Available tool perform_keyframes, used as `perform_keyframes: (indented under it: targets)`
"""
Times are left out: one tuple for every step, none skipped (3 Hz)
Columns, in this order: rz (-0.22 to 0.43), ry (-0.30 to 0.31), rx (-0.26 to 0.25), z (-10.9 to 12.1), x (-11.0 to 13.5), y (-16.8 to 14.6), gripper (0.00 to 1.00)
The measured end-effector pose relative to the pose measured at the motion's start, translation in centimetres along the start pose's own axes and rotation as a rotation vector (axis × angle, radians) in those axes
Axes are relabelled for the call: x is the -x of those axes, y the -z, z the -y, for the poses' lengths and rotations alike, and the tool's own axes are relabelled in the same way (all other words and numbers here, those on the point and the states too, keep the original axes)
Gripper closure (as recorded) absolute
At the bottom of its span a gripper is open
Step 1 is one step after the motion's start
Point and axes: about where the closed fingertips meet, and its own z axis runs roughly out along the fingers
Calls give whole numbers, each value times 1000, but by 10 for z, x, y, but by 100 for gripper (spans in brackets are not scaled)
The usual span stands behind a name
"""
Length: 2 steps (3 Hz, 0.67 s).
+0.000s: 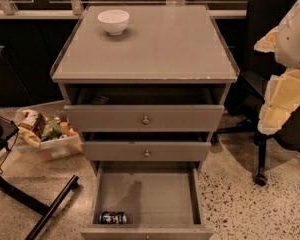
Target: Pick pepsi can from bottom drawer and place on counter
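The pepsi can point(113, 217) lies on its side in the open bottom drawer point(147, 194), near its front left corner. The counter point(150, 49) is the glossy grey top of the cabinet. My arm comes in at the right edge, and its gripper point(280, 104) hangs to the right of the cabinet above counter height, well away from the can and holding nothing that I can see.
A white bowl point(113, 21) stands on the counter's back left. The top drawer point(145, 118) is pulled partly out; the middle drawer point(146, 151) sits below it. A box of snacks point(45, 134) lies on the floor at left, a black office chair point(270, 84) at right.
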Motion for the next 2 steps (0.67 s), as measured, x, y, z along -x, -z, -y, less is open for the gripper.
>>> perform_keyframes:
  targets:
    - [11, -3, -12, -1, 1, -6, 0]
    - [55, -23, -14, -18, -1, -36, 0]
